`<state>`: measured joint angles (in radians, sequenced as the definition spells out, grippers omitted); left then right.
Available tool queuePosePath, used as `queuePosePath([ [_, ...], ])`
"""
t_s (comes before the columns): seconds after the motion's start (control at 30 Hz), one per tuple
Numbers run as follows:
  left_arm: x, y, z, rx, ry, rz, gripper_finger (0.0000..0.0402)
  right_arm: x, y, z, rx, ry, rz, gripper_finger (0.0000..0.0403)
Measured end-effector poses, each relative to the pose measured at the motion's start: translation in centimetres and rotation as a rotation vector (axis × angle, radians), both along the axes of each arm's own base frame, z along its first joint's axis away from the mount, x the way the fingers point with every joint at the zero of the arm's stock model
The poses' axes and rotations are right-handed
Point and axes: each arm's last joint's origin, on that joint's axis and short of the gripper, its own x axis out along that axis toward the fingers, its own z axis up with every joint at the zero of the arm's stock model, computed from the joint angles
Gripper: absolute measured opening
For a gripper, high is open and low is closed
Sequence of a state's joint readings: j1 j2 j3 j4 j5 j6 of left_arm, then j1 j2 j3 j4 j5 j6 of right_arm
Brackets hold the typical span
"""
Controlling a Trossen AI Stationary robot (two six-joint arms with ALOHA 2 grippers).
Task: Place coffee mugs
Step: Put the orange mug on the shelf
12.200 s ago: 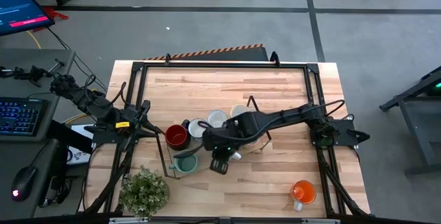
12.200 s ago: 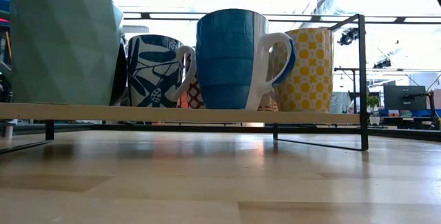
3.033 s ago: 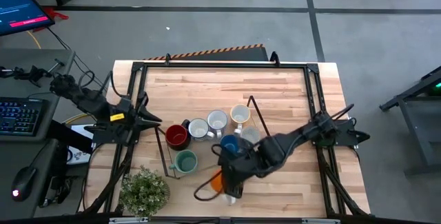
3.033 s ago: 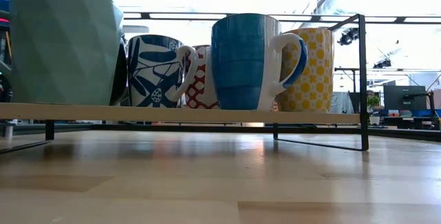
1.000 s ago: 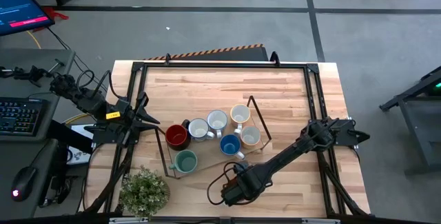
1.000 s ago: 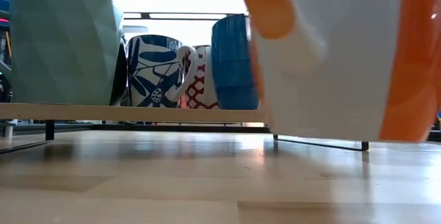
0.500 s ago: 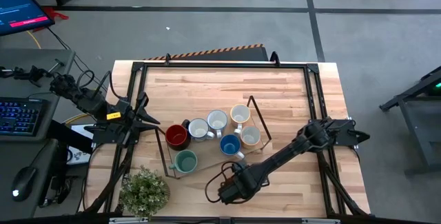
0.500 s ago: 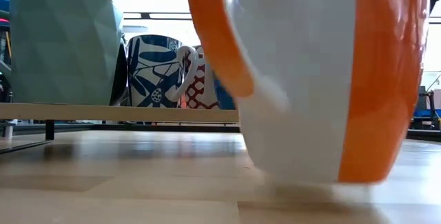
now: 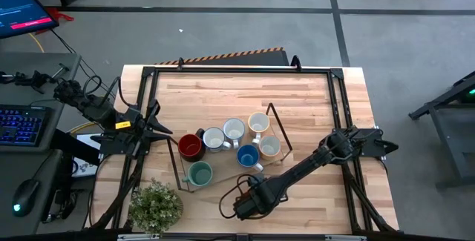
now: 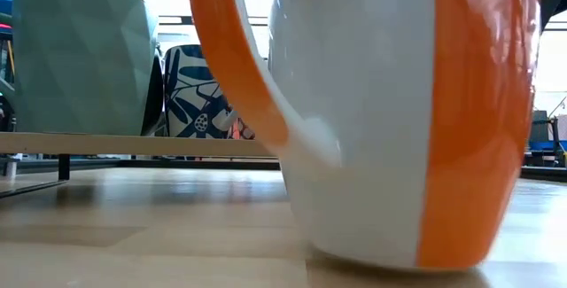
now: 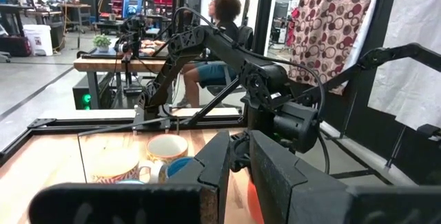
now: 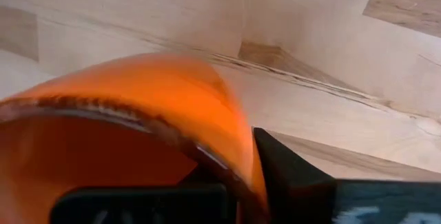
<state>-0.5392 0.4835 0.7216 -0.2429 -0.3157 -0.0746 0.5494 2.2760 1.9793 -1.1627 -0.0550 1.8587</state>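
An orange-and-white coffee mug (image 10: 381,120) stands upright close to the table's near edge and fills the low view; its orange rim (image 12: 138,100) shows in the right wrist view. My right gripper (image 9: 245,205) is above it, shut on its wall, and hides it in the high view. Several other coffee mugs stand on a wire rack's shelf (image 10: 133,144): dark red (image 9: 190,146), teal (image 9: 199,173), blue (image 9: 247,156) and pale ones (image 9: 233,129). My left gripper (image 9: 159,128) waits shut at the table's left edge, holding nothing. My right gripper holds the orange mug by its wall at the rim (image 12: 238,148). One finger (image 12: 289,172) is outside the wall and the other (image 12: 138,200) inside the mug. The fingers come from above, pointing down. The mug is upright, its base (image 10: 390,257) down at the table top.
A potted green plant (image 9: 156,205) stands at the near left corner. The rack's black wire frame (image 9: 278,126) rises beside the mugs at the table's middle. Bare wood lies to the right of the orange mug. A person sits in the room beyond the table (image 11: 220,24).
My right gripper has carried the orange mug to the left along the table's near edge, and lowered it. The mug has stayed upright and has come down to the table top.
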Motion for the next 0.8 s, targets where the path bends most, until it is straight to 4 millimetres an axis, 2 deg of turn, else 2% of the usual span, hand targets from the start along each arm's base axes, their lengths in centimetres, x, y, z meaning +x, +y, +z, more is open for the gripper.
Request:
queuePosePath([
  [0.3, 0.0, 0.0, -0.1, 0.006, 0.011, 0.000, 0.0046, 0.1, -0.1, 0.0, -0.024, -0.018, 0.044, 0.0049],
  [0.6, 0.0, 0.0, -0.3, 0.014, 0.023, 0.000, 0.0046, 0.6, -1.0, 0.0, -0.006, -0.015, 0.099, 0.0110],
  [0.8, 0.0, 0.0, -0.3, 0.014, 0.023, 0.001, 0.0046, 1.4, -1.6, 1.4, 0.034, -0.041, 0.134, 0.0140],
])
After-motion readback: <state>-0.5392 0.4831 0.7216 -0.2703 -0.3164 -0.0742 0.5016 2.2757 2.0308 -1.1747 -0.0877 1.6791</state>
